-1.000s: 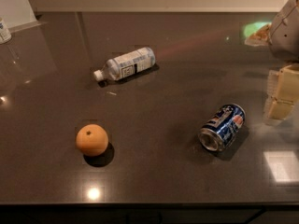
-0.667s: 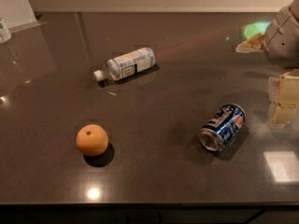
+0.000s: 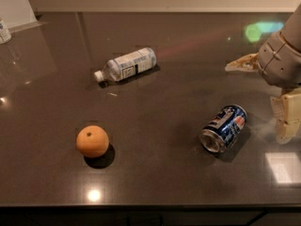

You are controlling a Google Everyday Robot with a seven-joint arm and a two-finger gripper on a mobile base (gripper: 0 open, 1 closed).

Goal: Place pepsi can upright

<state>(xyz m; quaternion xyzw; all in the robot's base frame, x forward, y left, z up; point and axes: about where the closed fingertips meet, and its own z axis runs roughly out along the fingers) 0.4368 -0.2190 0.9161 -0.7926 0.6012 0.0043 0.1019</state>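
The pepsi can (image 3: 224, 128) is dark blue with a silver end and lies on its side on the dark table (image 3: 155, 102), right of the middle, open end toward the front left. My gripper (image 3: 257, 102) is at the right edge, just right of and above the can. It is open and empty: one cream finger (image 3: 241, 64) points left behind the can, the other finger (image 3: 286, 120) hangs down to the can's right. Neither touches the can.
A clear plastic bottle (image 3: 126, 64) with a white label lies on its side at the back left of centre. An orange (image 3: 92, 141) sits at the front left. A small object (image 3: 3, 31) stands at the far left edge. The table's front edge runs along the bottom.
My gripper has come further into view from the right, moving down and turning, its upper finger now reaching out behind it. The can, bottle and orange have not moved.
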